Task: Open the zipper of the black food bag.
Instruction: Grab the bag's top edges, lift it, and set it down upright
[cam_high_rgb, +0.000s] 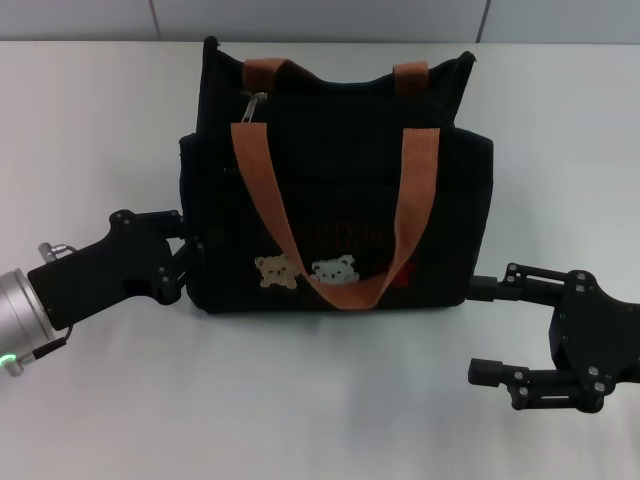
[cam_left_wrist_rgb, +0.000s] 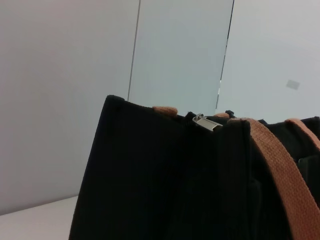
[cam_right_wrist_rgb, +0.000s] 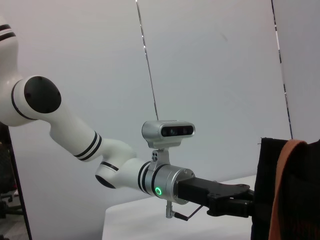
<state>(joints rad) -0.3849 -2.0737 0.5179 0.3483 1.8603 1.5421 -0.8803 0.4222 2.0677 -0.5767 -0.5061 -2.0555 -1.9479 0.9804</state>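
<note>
The black food bag (cam_high_rgb: 335, 190) stands upright on the white table (cam_high_rgb: 90, 120) between my two arms, its bear patches and orange-brown straps (cam_high_rgb: 262, 190) facing me. My left gripper (cam_high_rgb: 190, 262) is low against the bag's left side wall, fingertips touching or nearly touching the fabric near the bottom corner; those fingers are nearly closed. My right gripper (cam_high_rgb: 488, 328) waits just off the bag's lower right corner with its fingers spread wide and nothing between them. The zipper (cam_high_rgb: 253, 106) runs along the top, and its silver pull tab sits at the left end, close to the far strap; the left wrist view shows that same tab (cam_left_wrist_rgb: 206, 122) glinting at the top edge, well above where my left arm now is. As I judge it, the left gripper is closing on the bag's side while the pull remains ungrasped. To do this well I should keep that wall pinned firmly, pinch the tab itself rather than the strap beside it, and draw it straight along the zip line toward the right end without lifting the bag.
</note>
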